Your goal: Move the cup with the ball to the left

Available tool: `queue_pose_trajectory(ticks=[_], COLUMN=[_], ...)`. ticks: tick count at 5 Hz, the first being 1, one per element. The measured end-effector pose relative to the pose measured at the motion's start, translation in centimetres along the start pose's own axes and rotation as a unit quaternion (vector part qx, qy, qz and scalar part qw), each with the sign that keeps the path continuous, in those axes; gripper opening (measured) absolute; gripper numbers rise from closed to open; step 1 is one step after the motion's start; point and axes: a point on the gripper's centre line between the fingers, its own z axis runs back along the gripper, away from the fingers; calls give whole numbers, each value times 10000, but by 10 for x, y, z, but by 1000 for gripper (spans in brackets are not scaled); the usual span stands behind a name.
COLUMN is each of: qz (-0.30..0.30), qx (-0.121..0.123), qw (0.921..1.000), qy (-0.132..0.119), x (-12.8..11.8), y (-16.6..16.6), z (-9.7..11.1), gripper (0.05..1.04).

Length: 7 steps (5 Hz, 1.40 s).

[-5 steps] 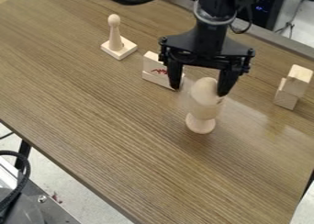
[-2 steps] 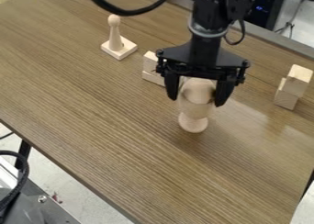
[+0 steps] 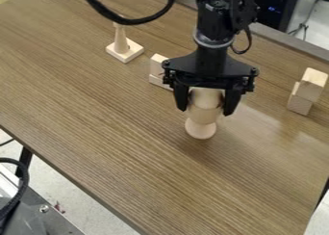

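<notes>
Wooden cup (image 3: 204,117) stands upright between the fingers of the claw (image 3: 205,110).

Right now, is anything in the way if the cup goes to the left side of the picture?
Nothing visible stands straight left of the cup in the picture. The wooden block is up and left, so it's probably not in the way.

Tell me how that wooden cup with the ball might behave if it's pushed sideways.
The cup looks like solid wood, so it should stay stiff. It may tip if pushed high up, since its tall bowl stands on a narrow neck and small round foot. The ball is rounded and sits at the top, so it could roll off if the cup leans.
</notes>
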Motion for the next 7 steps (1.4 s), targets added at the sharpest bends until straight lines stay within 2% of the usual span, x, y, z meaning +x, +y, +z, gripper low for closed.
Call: queue_pose_trajectory(ticks=[2, 3, 4, 5, 6, 7], qz=[139, 168, 157, 97, 97, 426], qx=[-147, -405, -473, -315, -249, -233], qw=[9998, 9984, 9978, 9992, 9993, 9982], qy=[-37, -350, -442, -246, -270, -343], x=[-4, -5, -5, -5, -4, 10], y=[11, 13, 13, 13, 14, 25], z=[10, 36, 44, 27, 25, 29], gripper=[862, 862, 862, 861, 862, 862])
